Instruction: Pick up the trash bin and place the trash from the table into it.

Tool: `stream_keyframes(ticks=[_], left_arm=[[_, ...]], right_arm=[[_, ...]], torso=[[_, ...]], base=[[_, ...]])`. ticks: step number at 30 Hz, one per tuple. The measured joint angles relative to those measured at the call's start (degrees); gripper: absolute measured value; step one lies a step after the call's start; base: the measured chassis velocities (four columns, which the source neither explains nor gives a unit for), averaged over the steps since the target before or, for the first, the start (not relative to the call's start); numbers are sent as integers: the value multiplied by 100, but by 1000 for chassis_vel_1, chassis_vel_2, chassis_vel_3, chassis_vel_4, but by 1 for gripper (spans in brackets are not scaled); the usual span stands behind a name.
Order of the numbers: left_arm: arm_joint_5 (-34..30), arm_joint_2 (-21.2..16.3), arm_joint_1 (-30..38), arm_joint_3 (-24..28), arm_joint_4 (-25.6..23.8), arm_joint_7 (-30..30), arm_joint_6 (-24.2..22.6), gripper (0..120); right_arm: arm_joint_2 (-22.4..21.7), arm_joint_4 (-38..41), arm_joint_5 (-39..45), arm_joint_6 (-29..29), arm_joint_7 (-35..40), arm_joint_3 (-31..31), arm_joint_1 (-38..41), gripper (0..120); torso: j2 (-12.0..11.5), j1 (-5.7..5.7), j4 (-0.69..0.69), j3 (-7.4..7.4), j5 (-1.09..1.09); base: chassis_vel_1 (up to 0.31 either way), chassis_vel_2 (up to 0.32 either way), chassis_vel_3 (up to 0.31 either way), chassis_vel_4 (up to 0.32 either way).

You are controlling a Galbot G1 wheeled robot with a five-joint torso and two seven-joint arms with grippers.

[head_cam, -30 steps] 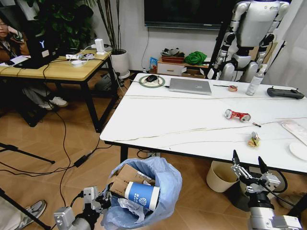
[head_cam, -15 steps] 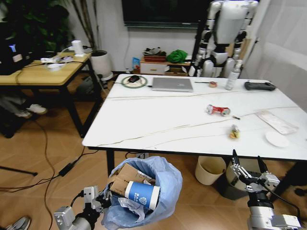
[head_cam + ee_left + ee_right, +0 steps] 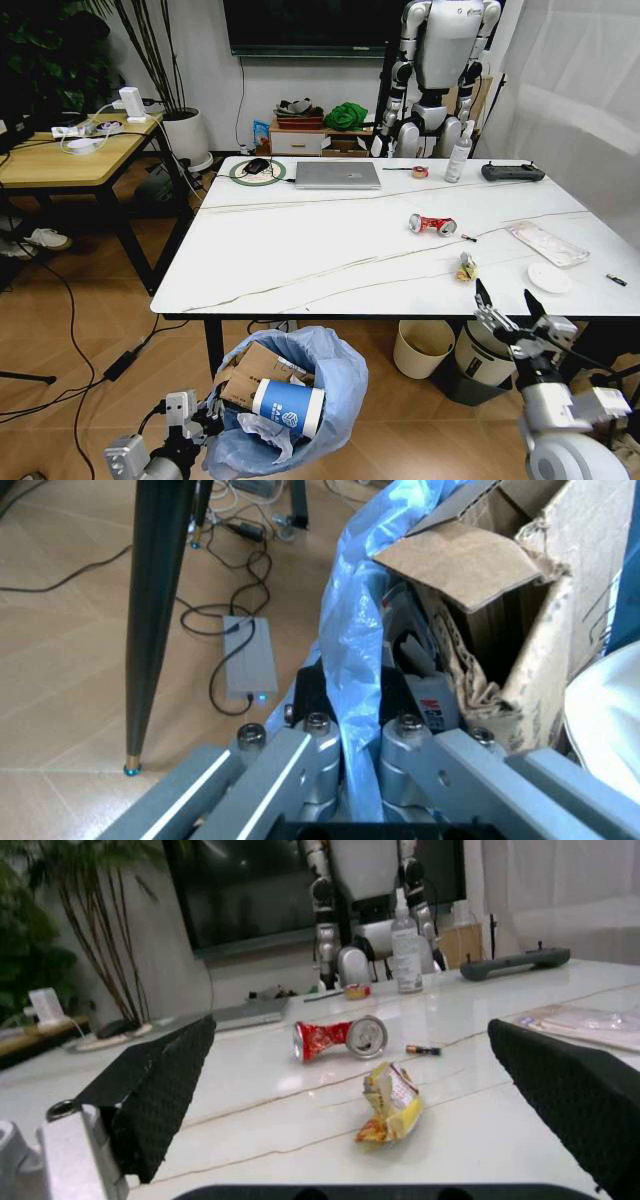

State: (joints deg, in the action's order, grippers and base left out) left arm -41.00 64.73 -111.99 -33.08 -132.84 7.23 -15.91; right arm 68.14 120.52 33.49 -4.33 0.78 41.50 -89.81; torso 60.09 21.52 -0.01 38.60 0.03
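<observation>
Left hand [image 3: 190,425] pinching trash bin [image 3: 300,400] liner; right hand [image 3: 512,318] spread at tabletop [image 3: 330,255] near edge; advise level approach onto wrapper [image 3: 465,268], pinching mid-crumple.

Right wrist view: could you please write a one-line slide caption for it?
Open right gripper faces the table, framing a yellow wrapper and crushed red can.

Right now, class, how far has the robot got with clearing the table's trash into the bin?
Done: cardboard and a paper cup sit inside the trash bin.
In hand: the left gripper is clamped on the bin's bag; the right gripper is open near the table.
Left: crushed can, wrapper, lid, plastic package.
</observation>
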Motion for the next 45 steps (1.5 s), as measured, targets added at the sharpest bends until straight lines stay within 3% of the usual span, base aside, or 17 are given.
stream_keyframes(ticks=[1,3,5,11,27,33,35,36,41,43,45], left_arm=[[0,0,0,0,0,0,0,0],[2,-11,-38,0,-64,-15,-80,0],[2,-22,-55,-20,-101,-61,-120,0],[-21,0,-82,-80,-142,-162,-178,0],[-54,120,-98,-146,-192,-201,-234,0],[-57,114,-51,-154,-159,-229,-235,0],[-57,112,-45,-154,-151,-229,-236,0],[-57,109,-35,-154,-134,-230,-236,0],[-52,96,-21,-148,-110,-230,-236,0],[-52,96,-21,-148,-110,-230,-236,0],[-50,91,-23,-149,-112,-230,-236,0]], right_arm=[[0,0,0,0,0,0,0,100],[-580,-173,47,517,179,-67,238,100],[-844,-264,153,933,247,-104,383,100],[-1120,-592,587,1665,451,-296,851,100],[-1209,-1597,787,1738,354,-856,1817,97],[-1207,-1832,788,1671,270,-938,2020,72],[-1205,-1842,788,1669,265,-942,2024,70],[-1199,-1865,781,1660,257,-952,2034,62],[-1184,-1918,758,1631,250,-974,2075,42],[-1184,-1918,758,1631,250,-974,2075,42],[-1185,-1919,753,1624,244,-975,2081,29]], torso=[[0,0,0,0,0],[0,0,1,0,-1],[0,0,0,0,-1],[0,0,0,0,-1],[1,2,0,0,-4],[1,2,0,0,-3],[1,2,0,0,-3],[1,2,-1,0,-4],[1,1,0,0,-3],[1,1,0,0,-3],[1,1,0,0,-4]], base=[[0,0,0,0],[0,0,0,0],[0,0,0,0],[0,0,0,0],[0,0,0,0],[0,0,0,0],[0,0,0,0],[0,0,0,0],[0,0,0,0],[0,0,0,0],[0,0,0,0]])
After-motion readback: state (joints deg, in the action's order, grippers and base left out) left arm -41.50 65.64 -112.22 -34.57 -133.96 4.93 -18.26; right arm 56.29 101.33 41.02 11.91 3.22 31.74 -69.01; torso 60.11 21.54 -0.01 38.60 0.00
